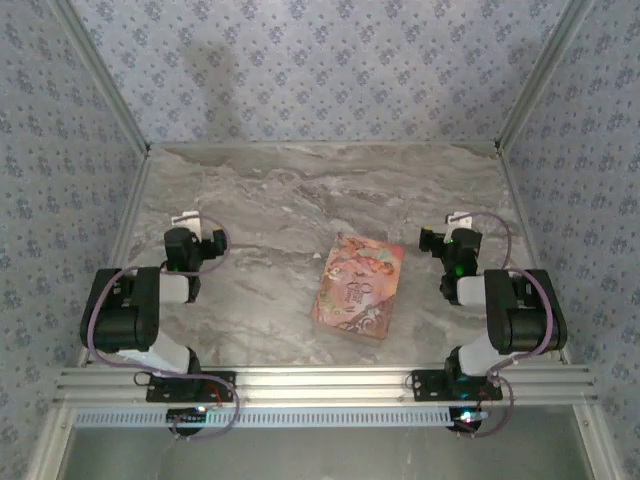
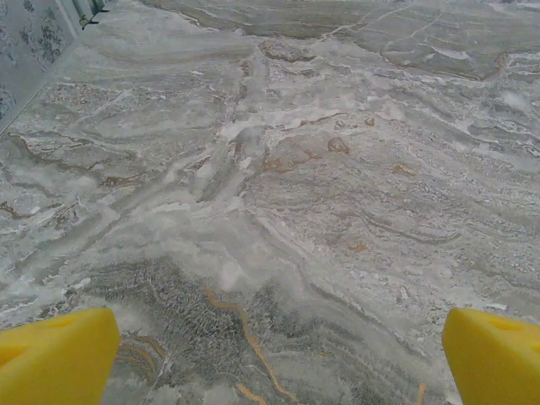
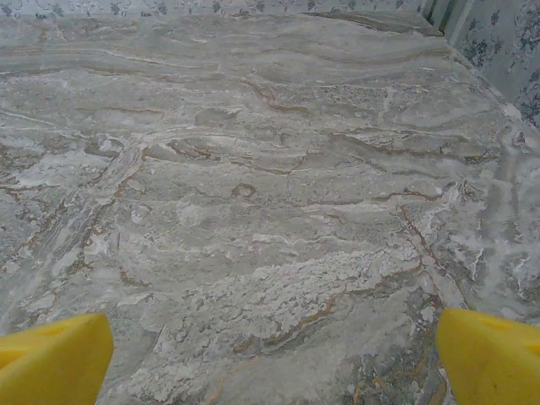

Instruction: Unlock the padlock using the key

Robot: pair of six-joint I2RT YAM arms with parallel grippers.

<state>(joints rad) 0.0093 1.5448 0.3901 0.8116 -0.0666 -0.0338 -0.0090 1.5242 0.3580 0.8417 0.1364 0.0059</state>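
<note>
The gray, stone-look table is seen first, with flowery walls set around it.

The left arm and the right arm are folded up and tucked close to their bases, one at each side. They seem to be parked this way so that the middle of the table can be seen and reached. Each wrist is tipped so that its camera is pointed down and forward over the table.

A flat pink box is laid on the table between the two arms, a bit nearer the right one. It is touched by neither arm.

The left fingers are spread wide apart, and nothing is held between them. The right fingers are spread wide as well, with nothing pinched. They are likely held open so that something can be picked up next.

The padlock is very small, and where it lies cannot be told. The same is true of the key. It is guessed that both may be tucked in or by the pink box. The unlocking is judged not yet begun.
</note>
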